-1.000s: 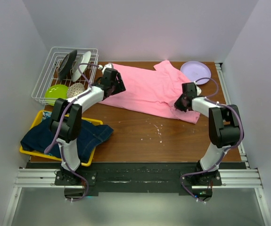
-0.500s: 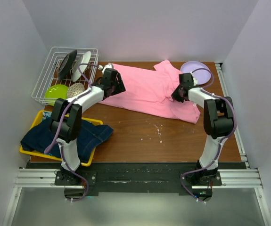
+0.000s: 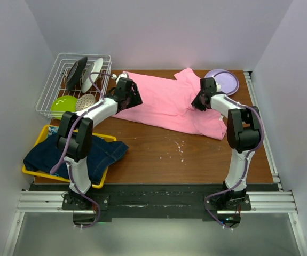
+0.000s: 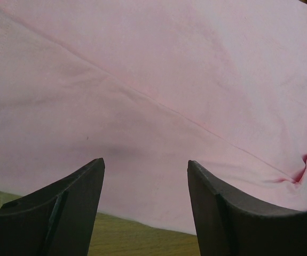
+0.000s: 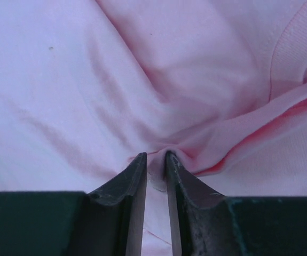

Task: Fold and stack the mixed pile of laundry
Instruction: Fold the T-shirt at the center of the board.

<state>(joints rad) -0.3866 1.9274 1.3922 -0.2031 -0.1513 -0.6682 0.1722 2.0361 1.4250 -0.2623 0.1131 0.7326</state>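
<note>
A large pink T-shirt [image 3: 161,104] lies spread across the back of the table. My left gripper [image 3: 134,97] stands open at its left edge; in the left wrist view the gripper [image 4: 145,162] has smooth pink cloth [image 4: 158,90] and a strip of table between its fingers, gripping nothing. My right gripper [image 3: 197,103] is down on the shirt's right part, near the collar. In the right wrist view that gripper [image 5: 156,156] has its fingers nearly together, pinching a raised fold of pink cloth [image 5: 158,160]. A dark blue denim jacket [image 3: 97,152] lies at the front left.
The denim hangs over a yellow tray [image 3: 42,132] at the front left. A wire dish rack [image 3: 57,72] with plates and a green bowl [image 3: 62,104] stands at the back left. A purple plate [image 3: 229,80] sits at the back right, beside the shirt.
My right gripper has moved toward the back of the table, from the shirt's lower right part up near the collar, bunching cloth there. The left arm has not moved.
</note>
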